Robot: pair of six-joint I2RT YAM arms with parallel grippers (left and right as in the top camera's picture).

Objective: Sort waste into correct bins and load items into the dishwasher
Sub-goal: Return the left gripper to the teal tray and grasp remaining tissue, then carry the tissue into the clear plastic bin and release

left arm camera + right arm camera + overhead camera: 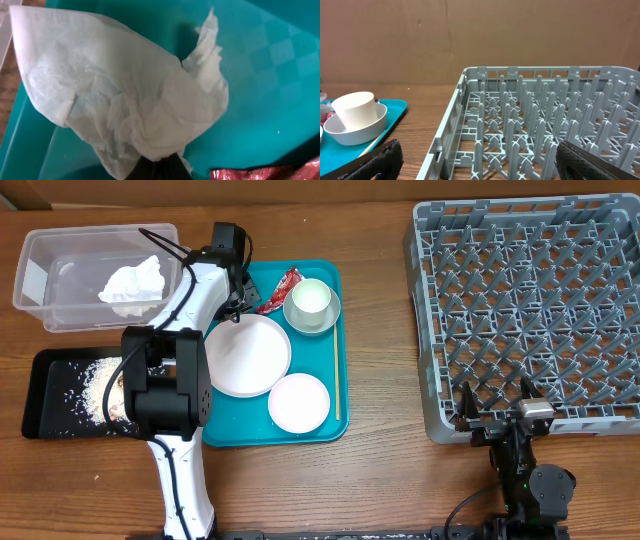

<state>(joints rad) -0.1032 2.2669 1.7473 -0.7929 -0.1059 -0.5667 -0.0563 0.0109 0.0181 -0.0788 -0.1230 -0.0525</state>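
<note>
Napkin (125,95) is pinched only at its bottom edge in your closed left hand (157,167); lift fast and it tears free. Right hand (477,160) gapes empty.

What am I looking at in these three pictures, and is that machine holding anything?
These are two robot arms at a wooden table, each ending in two fingers with a small camera at the wrist. One picture looks down from above; the other two come from those wrist cameras.

From above, the left arm reaches over a teal serving tray carrying a large plate, a small plate, a bowl with a cup in it, a red wrapper and a thin wooden stick. Nearby are a clear tub with a crumpled napkin inside and a black tray of rice. A grey dish rack sits to the right.

The left wrist view shows its shut fingers pinching another white napkin over the teal tray. The right arm's fingers are open and empty beside the rack.
</note>
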